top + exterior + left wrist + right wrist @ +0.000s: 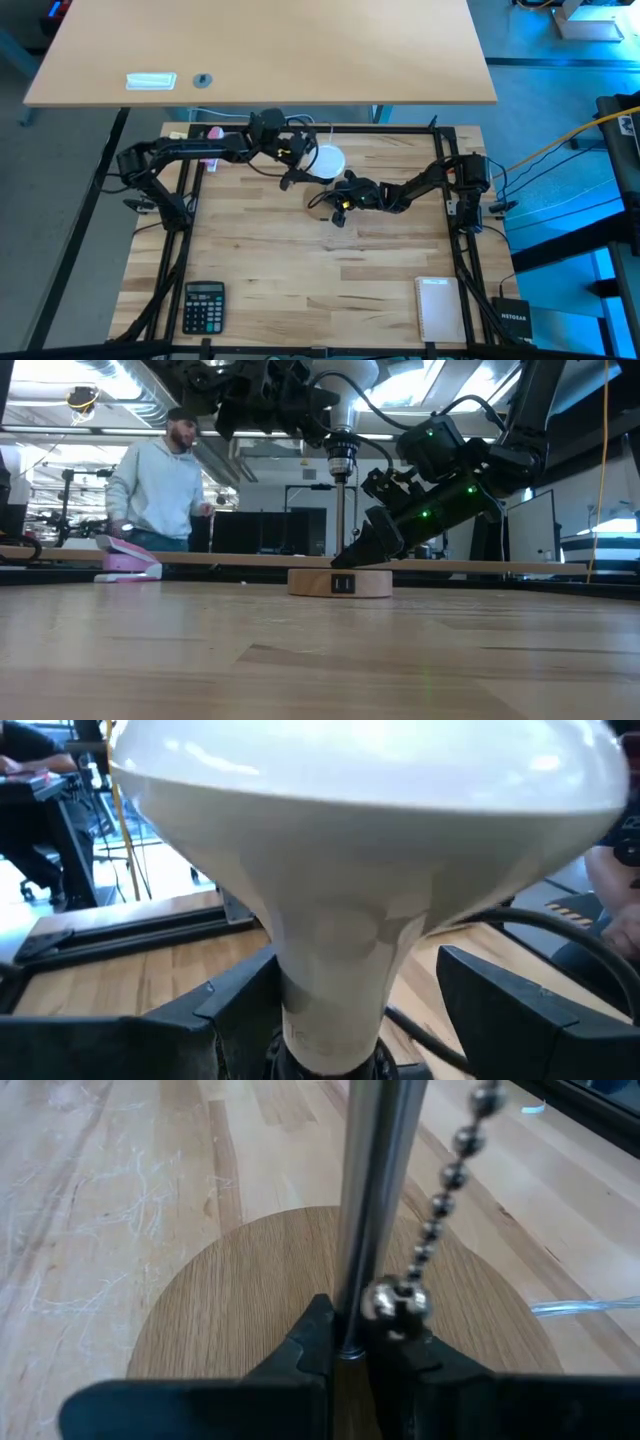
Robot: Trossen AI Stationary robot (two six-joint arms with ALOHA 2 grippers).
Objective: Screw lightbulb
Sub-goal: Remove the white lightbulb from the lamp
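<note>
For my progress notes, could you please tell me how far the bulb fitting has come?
Done: the right pincer is shut on the lamp's metal stem, steadying it. In hand: the left pincer is part open around the lightbulb at the socket. Left: whether it is fully screwed in can't be seen.

Readable text is scarce. A small black box (512, 318) at the lower right of the high view, just off the table's corner, carries white lettering that reads "NETGEAR". The calculator (203, 306) at lower left shows keys, but none can be read. The white label (151, 81) on the far desk, upper left, is illegible.
</note>
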